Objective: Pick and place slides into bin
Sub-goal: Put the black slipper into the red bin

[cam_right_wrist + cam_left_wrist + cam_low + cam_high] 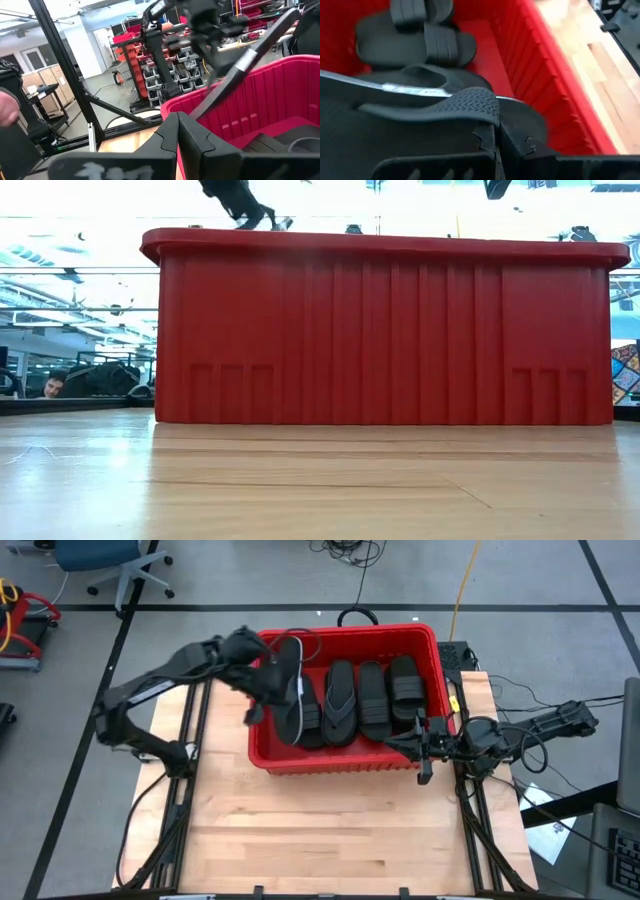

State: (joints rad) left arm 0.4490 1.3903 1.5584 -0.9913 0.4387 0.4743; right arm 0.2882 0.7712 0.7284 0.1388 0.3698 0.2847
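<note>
No slides are seen on the bare table [330, 830], so little appears left. The right gripper [428, 740], jaws closed on nothing, waits at the bin's [340, 762] right corner. Farther back, several slides [372, 698] lie inside, and a flip-flop [291, 690] is clamped over the bin's left end by the left gripper [268, 675].

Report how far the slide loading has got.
Done: several slides already lie in the bin. In hand: the left gripper holds a flip-flop over the bin's left end, not yet released. Left: no slides show on the table. The right gripper waits shut at the bin's right corner.
</note>
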